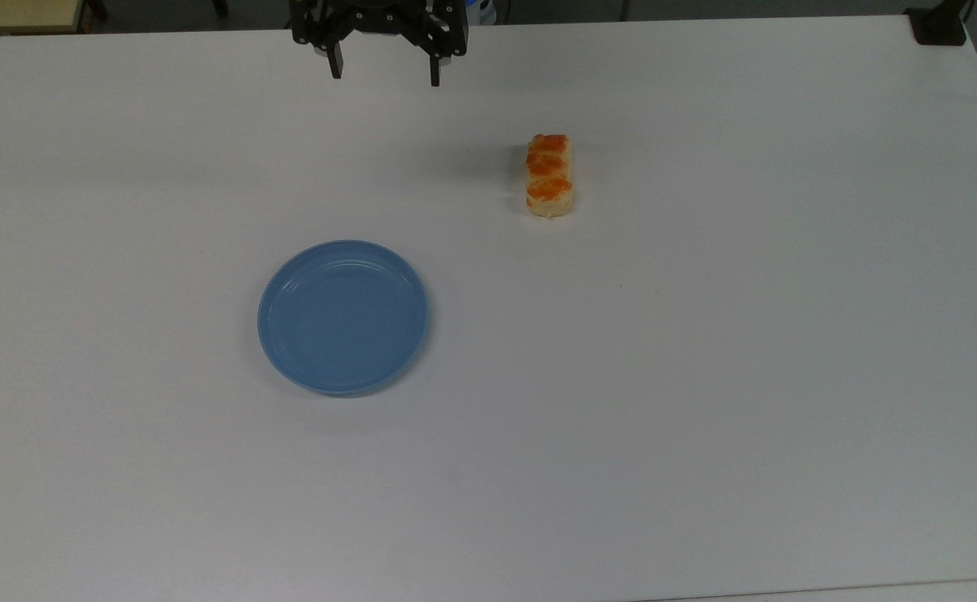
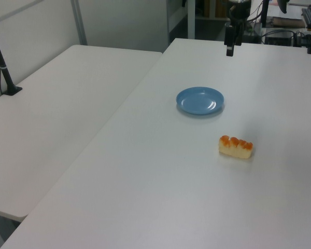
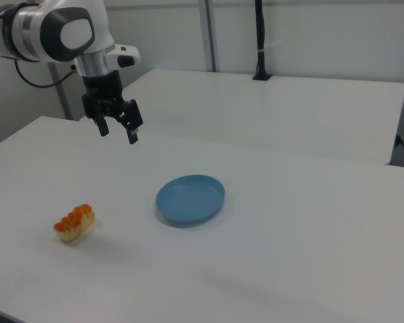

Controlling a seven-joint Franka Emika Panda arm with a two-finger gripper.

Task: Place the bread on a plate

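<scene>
Gripper high, bun not yet reached

The black two-finger gripper (image 1: 383,77) hung wide open and empty; the small pale-beige, orange-topped bread (image 1: 549,176) lay on the white table (image 1: 705,376), well apart from the round light-blue plastic plate (image 1: 343,316).

Plate (image 1: 343,318) light blue — bread (image 1: 549,176) beige, orange-patched.
</scene>
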